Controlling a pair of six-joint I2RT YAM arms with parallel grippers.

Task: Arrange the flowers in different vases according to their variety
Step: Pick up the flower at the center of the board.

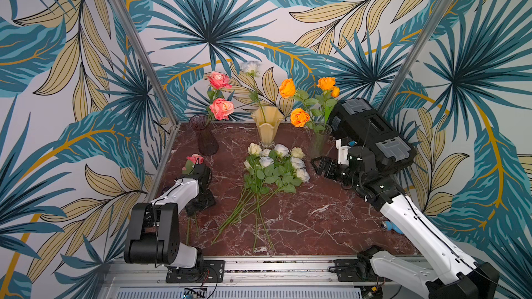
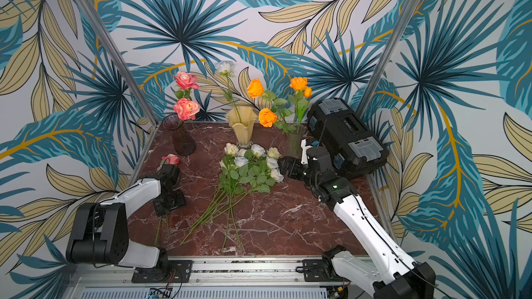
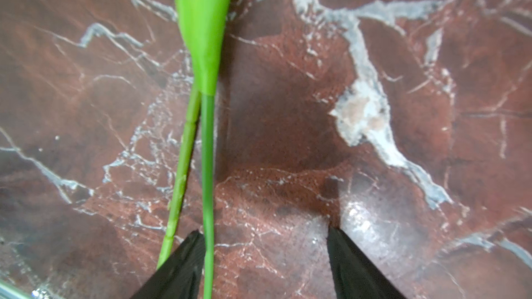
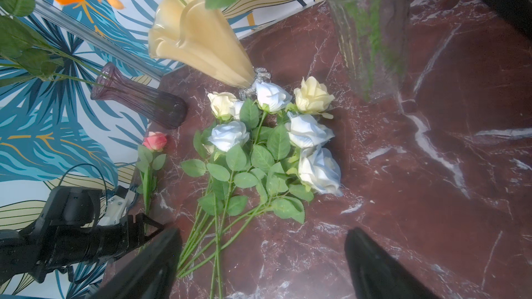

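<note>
Three vases stand at the back: a purple vase [image 1: 205, 136] with two pink roses [image 1: 221, 109], a cream vase [image 1: 265, 130] with one pale rose [image 1: 250, 67], and a clear vase [image 1: 319, 142] with orange flowers [image 1: 299, 117]. A bunch of white roses [image 1: 273, 165] lies mid-table. A pink bud [image 1: 195, 159] lies at the left, its stems running under my left gripper [image 3: 263, 231]. That gripper is open and low over the table. A leafy green stem [image 3: 207, 153] lies just inside one finger and a paler stem [image 3: 180, 179] outside it. My right gripper [image 4: 264, 230] hangs open beside the white roses, holding nothing.
A black toolbox [image 1: 371, 133] with grey latches fills the back right corner, close behind the right arm. A small blue object [image 1: 391, 227] lies at the table's right edge. Metal frame posts rise at both back corners. The marble table [image 1: 316, 225] ends at a front rail.
</note>
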